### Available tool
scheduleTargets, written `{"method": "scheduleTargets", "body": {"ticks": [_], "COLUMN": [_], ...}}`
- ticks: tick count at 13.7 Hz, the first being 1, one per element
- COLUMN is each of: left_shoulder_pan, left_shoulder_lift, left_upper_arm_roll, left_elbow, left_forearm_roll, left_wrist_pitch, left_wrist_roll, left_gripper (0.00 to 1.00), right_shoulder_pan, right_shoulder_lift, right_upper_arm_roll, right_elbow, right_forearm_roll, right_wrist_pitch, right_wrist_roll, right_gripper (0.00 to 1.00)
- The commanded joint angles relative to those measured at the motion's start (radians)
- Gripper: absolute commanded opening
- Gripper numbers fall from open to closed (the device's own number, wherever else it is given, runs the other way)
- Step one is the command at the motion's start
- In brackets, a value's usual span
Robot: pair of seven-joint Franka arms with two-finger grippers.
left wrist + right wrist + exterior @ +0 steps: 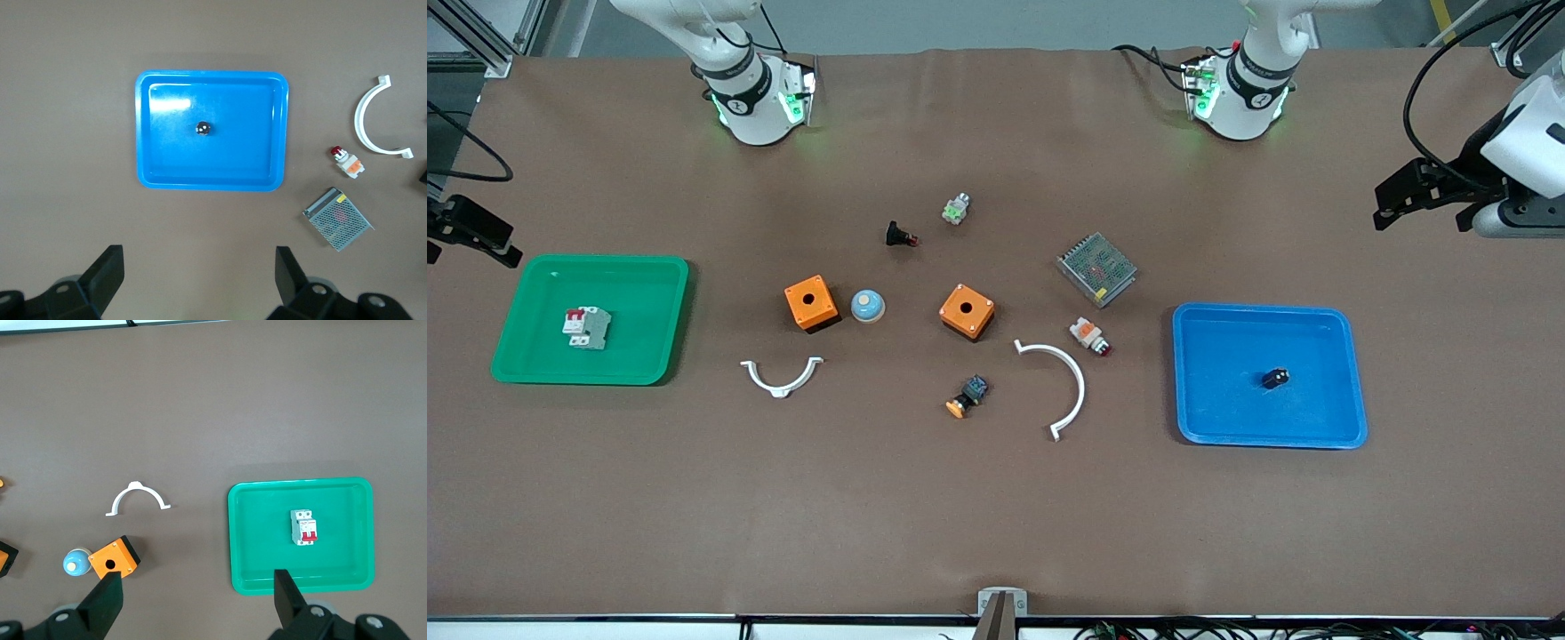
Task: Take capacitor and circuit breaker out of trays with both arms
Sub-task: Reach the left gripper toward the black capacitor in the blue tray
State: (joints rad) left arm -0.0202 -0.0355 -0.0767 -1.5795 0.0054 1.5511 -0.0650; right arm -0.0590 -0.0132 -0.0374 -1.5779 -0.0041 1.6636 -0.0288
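Observation:
The breaker [587, 327], a white-grey block with red levers, lies in the green tray [534, 369] at the right arm's end; it also shows in the right wrist view [303, 527]. The capacitor [1276, 378], a tiny black cylinder, lies in the blue tray [1325, 431] at the left arm's end; it also shows in the left wrist view [203, 129]. My left gripper [197, 267] is open and empty, raised beside the blue tray [153, 173]. My right gripper [197, 587] is open and empty, raised beside the green tray [243, 580].
Between the trays lie two orange boxes [811, 303] [967, 311], a blue dome button [867, 306], a black button part [900, 235], a metal mesh unit [1096, 268], a white-orange button part [1090, 335] and two white curved clamps [781, 378] [1063, 382].

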Motion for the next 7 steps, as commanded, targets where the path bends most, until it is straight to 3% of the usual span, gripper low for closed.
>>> {"method": "scheduleTargets", "body": {"ticks": [1,7], "left_shoulder_pan": [0.005,0.002], "left_shoulder_lift": [0.014,0.201], "left_upper_arm_roll": [-0.003,-0.009], "left_elbow": [0.026,0.01], "left_forearm_roll": [0.028,0.047], "left_wrist_pitch": [-0.022,0.027], "left_wrist_roll": [0.007,0.011], "left_gripper": [1.0,1.0], "right_shoulder_pan": [-0.012,-0.01], "right_shoulder_lift": [0.018,0.021], "right_upper_arm_roll": [0.005,0.005], "right_elbow": [0.03,0.032], "right_forearm_roll": [0.009,0.009], "right_wrist_pitch": [-0.013,-0.015], "right_wrist_roll": [0.0,0.001], "right_gripper": [1.0,1.0]}}
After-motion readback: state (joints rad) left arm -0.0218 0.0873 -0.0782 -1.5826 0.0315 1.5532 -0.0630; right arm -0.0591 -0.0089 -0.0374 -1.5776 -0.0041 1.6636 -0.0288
